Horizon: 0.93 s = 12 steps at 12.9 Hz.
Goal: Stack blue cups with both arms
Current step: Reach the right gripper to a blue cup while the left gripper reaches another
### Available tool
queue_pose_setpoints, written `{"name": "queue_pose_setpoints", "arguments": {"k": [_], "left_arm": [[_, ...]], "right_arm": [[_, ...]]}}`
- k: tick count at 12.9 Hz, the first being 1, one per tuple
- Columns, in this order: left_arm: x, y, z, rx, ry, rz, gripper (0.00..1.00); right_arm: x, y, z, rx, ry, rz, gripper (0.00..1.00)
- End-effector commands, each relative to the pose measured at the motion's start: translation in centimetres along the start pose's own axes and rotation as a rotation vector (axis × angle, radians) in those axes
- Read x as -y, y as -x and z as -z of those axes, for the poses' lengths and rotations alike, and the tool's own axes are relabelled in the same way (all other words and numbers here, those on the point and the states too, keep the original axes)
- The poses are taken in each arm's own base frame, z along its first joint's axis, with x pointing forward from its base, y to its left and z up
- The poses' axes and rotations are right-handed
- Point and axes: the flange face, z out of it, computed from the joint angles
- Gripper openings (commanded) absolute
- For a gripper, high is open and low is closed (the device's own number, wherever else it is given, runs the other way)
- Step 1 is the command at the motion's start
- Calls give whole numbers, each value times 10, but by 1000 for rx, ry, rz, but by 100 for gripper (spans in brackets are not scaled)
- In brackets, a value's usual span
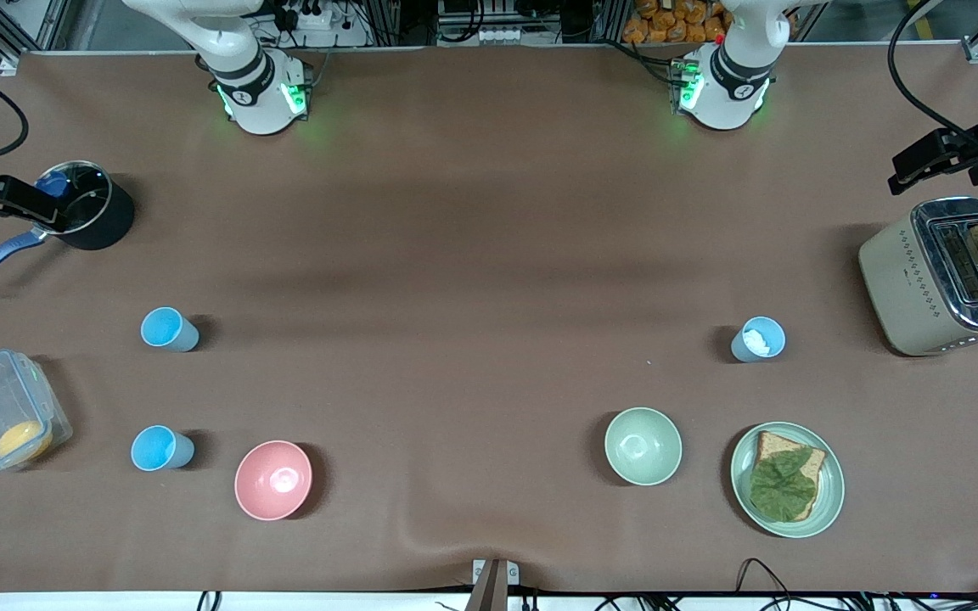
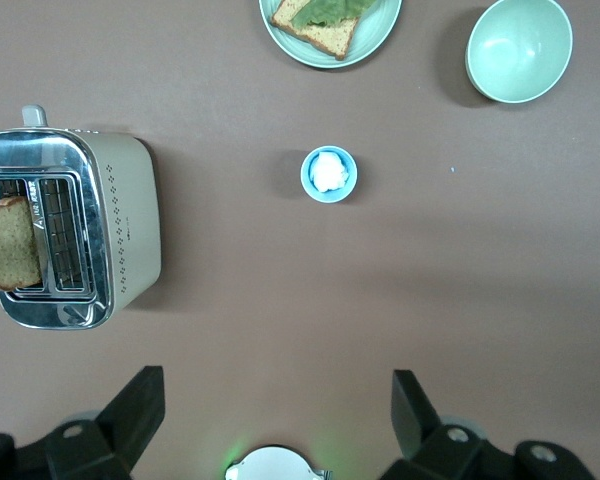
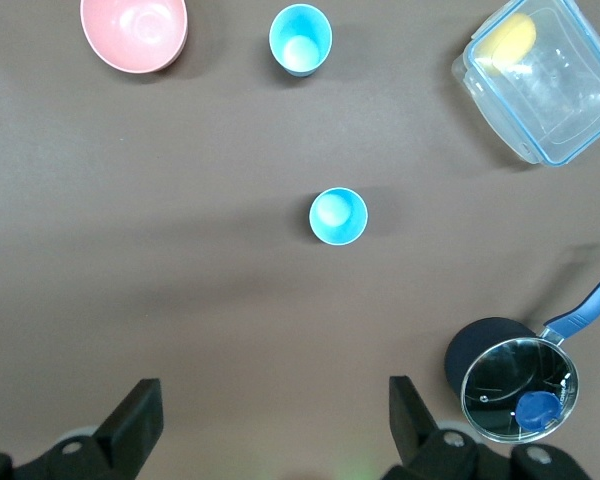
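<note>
Two sky-blue cups stand upright at the right arm's end: one (image 1: 170, 329) (image 3: 338, 215), and one nearer the front camera (image 1: 162, 448) (image 3: 300, 38) beside the pink bowl. A paler grey-blue cup (image 1: 758, 339) (image 2: 329, 174) stands at the left arm's end with something white inside. My left gripper (image 2: 277, 385) is open and empty, high over bare table between its base and the grey-blue cup. My right gripper (image 3: 274, 390) is open and empty, high over bare table. Both grippers show in the front view.
A pink bowl (image 1: 273, 479), a clear lidded box (image 1: 1, 412) and a black pot (image 1: 86, 216) sit at the right arm's end. A green bowl (image 1: 643, 445), a plate with bread and lettuce (image 1: 829, 501) and a toaster (image 1: 905, 280) sit at the left arm's end.
</note>
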Motion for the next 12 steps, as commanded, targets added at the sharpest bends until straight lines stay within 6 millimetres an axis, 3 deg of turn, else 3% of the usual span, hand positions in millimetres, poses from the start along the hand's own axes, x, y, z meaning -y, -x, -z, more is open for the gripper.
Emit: {"name": "queue_pose_setpoints", "arguments": {"k": [1, 3, 5, 9, 12], "left_arm": [[1, 3, 5, -12, 7, -23, 100], [-1, 3, 5, -11, 4, -25, 100], [-7, -3, -8, 12, -17, -41, 100], [-10, -34, -55, 70, -8, -47, 100], [-14, -50, -118, 50, -3, -51, 100]], "right_arm": [[5, 1, -2, -2, -14, -6, 100], [6, 1, -2, -2, -14, -4, 100], [5, 1, -1, -2, -14, -4, 100], [7, 0, -4, 1, -14, -1, 100], [6, -8, -22, 34, -11, -3, 100]]}}
